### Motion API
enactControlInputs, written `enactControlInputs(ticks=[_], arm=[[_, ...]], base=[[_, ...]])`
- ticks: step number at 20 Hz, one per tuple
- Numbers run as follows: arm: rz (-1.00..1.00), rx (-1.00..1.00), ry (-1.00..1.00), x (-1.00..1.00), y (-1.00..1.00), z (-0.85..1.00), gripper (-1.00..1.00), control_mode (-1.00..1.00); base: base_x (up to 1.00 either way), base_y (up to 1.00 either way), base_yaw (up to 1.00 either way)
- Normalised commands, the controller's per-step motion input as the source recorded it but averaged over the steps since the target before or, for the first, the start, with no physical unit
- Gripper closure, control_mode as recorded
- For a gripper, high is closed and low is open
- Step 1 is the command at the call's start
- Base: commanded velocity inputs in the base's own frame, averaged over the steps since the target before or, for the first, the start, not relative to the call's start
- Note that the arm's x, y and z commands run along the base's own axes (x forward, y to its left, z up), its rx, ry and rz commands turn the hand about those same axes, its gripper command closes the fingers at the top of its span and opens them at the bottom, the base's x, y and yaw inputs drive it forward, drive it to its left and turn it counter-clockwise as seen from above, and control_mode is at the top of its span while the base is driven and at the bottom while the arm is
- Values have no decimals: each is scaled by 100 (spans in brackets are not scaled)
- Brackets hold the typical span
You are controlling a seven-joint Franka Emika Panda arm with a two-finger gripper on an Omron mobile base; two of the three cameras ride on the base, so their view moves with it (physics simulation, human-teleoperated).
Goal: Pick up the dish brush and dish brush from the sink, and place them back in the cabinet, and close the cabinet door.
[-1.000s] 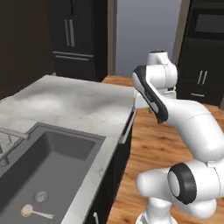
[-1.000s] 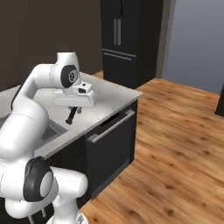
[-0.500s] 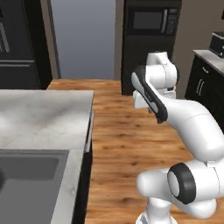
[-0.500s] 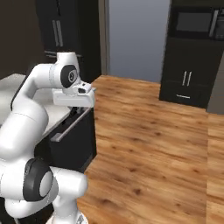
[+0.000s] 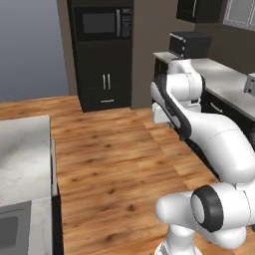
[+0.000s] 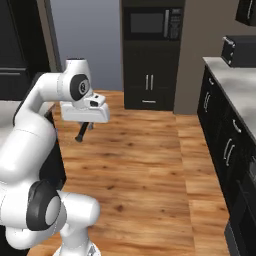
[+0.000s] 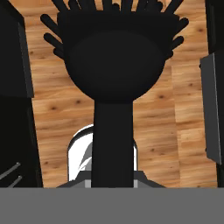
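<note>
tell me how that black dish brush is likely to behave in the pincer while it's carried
The black dish brush looks rigid: its thick handle runs straight from the pincer, with no visible bend. It is probably light, being small beside the arm. The bristles splay out separately, so they would likely flex on contact. Held by the handle end with the wide head outward, it may pivot if bumped.

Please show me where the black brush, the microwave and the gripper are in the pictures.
black brush (image 7: 114,65): hand view, on its round head below the bristles.
microwave (image 6: 151,23): right base view, on its dark door.
gripper (image 6: 86,125): right base view, under the white hand, shut on the brush handle.
</note>
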Motion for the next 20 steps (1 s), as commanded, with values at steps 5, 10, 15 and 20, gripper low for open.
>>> enactControlInputs(ticks=[5, 10, 15, 20], arm=[[0, 0, 0, 0, 0, 0, 100, 100], [0, 0, 0, 0, 0, 0, 100, 100], [0, 0, 0, 0, 0, 0, 100, 100], [0, 0, 0, 0, 0, 0, 100, 100]], base=[[27, -14, -46], [35, -7, -46], [29, -4, -48], [27, 0, -49]])
